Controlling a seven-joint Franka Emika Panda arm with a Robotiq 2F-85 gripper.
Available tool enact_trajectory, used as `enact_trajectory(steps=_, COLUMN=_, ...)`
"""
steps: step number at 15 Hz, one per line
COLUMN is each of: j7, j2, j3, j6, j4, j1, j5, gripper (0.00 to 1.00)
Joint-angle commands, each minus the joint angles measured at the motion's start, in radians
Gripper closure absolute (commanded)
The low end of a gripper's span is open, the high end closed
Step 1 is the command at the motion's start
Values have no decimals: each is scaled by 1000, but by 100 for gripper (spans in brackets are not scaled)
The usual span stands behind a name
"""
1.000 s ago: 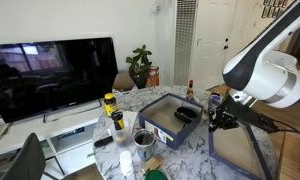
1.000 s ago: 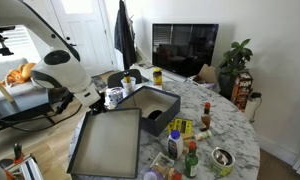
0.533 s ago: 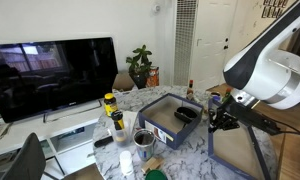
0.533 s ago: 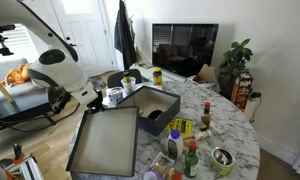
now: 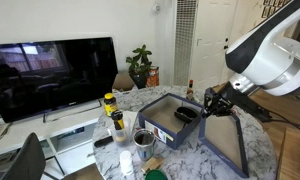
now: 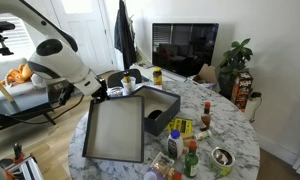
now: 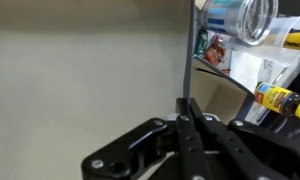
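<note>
My gripper [image 7: 188,103] is shut on the thin rim of a flat grey box lid [image 7: 80,70], whose inner face fills the left of the wrist view. In both exterior views the lid [image 5: 228,140] [image 6: 115,130] is tilted, its gripped edge raised next to the open grey box [image 5: 175,115] [image 6: 162,104]. The gripper [image 5: 212,100] [image 6: 98,92] holds that raised edge close to the box wall. A dark object lies inside the box.
The round marble table [image 6: 225,125] carries bottles [image 6: 190,150], yellow-capped jars [image 5: 110,103], a tin can [image 5: 144,138] and a small bowl [image 6: 222,157]. A television [image 5: 50,75] and a potted plant [image 5: 141,65] stand beyond the table.
The lid was already tilted earlier; now its gripped edge is lifted higher and the lid tilts more steeply, shifted toward the box. The gripper has risen and moved with it, still shut.
</note>
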Motion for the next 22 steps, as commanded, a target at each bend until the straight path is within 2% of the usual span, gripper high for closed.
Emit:
enact_trajectory(steps=1, j7=24, j2=-233, j3=-80, j6=-130, j4=-44, j1=55, j5=44, gripper=99)
enact_trajectory(steps=4, j7=3, j2=-338, j3=-163, j6=-182, j4=-8, j1=69, j5=113, gripper=99)
enact_trajectory(steps=7, j7=-58, j2=-441, j3=-219, j6=-224, j4=9, j1=68, j5=206, gripper=99)
enact_trajectory(steps=9, j7=-58, j2=-484, j3=-244, j6=-231, j4=5, j1=74, j5=215, gripper=99)
enact_trajectory(steps=10, j7=-35, j2=-412, j3=-216, j6=-199, j4=32, j1=53, j5=170, gripper=97)
enact_trajectory(steps=15, j7=-35, j2=-459, j3=-230, j6=-202, j4=27, j1=61, j5=184, gripper=99)
enact_trajectory(steps=20, j7=-157, j2=-453, j3=-220, j6=-275, j4=99, j1=-23, j5=386, gripper=99)
enact_trajectory(steps=22, j7=-257, j2=-430, j3=-195, j6=-340, j4=132, j1=-89, j5=509, gripper=99)
